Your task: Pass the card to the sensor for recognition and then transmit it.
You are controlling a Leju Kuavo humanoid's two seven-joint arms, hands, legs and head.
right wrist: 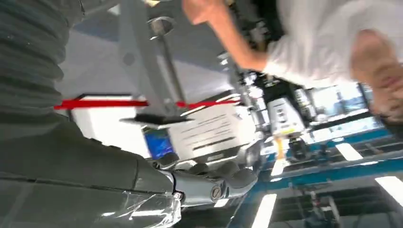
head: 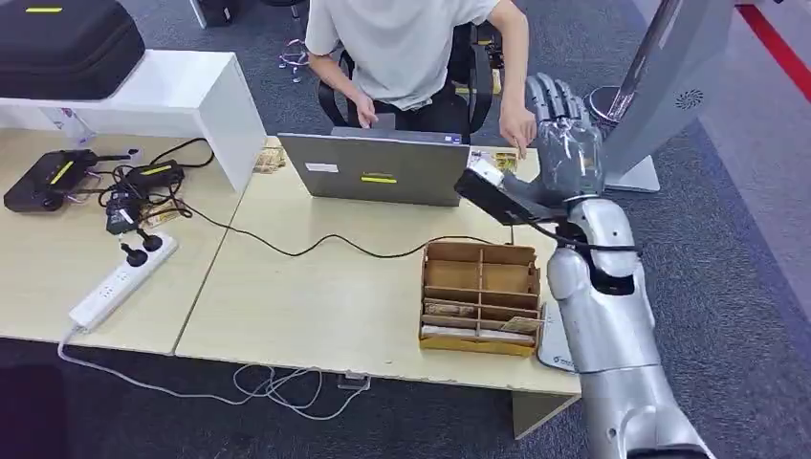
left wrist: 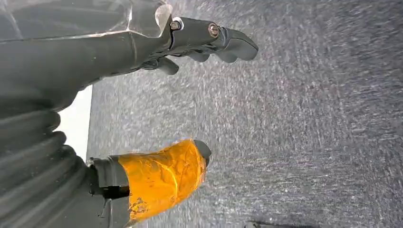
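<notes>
Silver right arm (head: 602,306), grey ribbed wrist cover, orange-taped left thumb (left wrist: 161,178)

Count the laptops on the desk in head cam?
1. A grey laptop sits at the far edge of the wooden table, in front of the seated person, its lid back facing the camera. Nothing suggests another hidden one.

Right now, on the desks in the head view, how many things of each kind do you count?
Laptop: 1
Wooden organiser: 1
White power strip: 1
Black case: 1
Black device with yellow stripe: 2
Total: 6
</notes>
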